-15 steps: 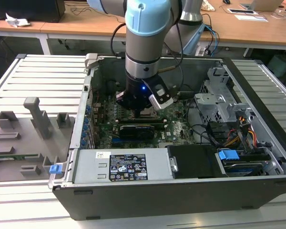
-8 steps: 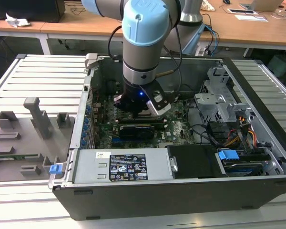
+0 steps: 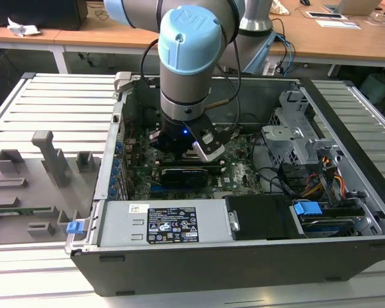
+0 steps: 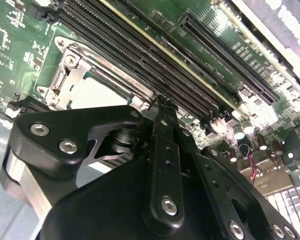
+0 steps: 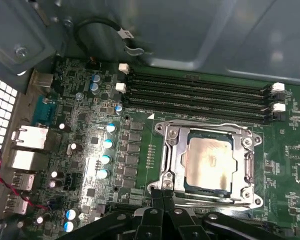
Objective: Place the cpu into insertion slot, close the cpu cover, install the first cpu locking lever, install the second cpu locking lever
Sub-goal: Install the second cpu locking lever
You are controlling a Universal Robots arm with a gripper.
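Wooden desks [image 3: 346, 35] back the slatted table [image 3: 58, 106]; clenched end effector [image 5: 162, 192] touches the cpu cover [image 5: 250, 165].

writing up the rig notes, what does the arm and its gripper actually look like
The arm is a thick grey metal tube with rounded light blue joint caps and a black cable running down its side. A small blue light glows at its black wrist. The gripper is matte black, built from flat linked plates fastened with silver round-headed screws, narrowing to slim fingertips.
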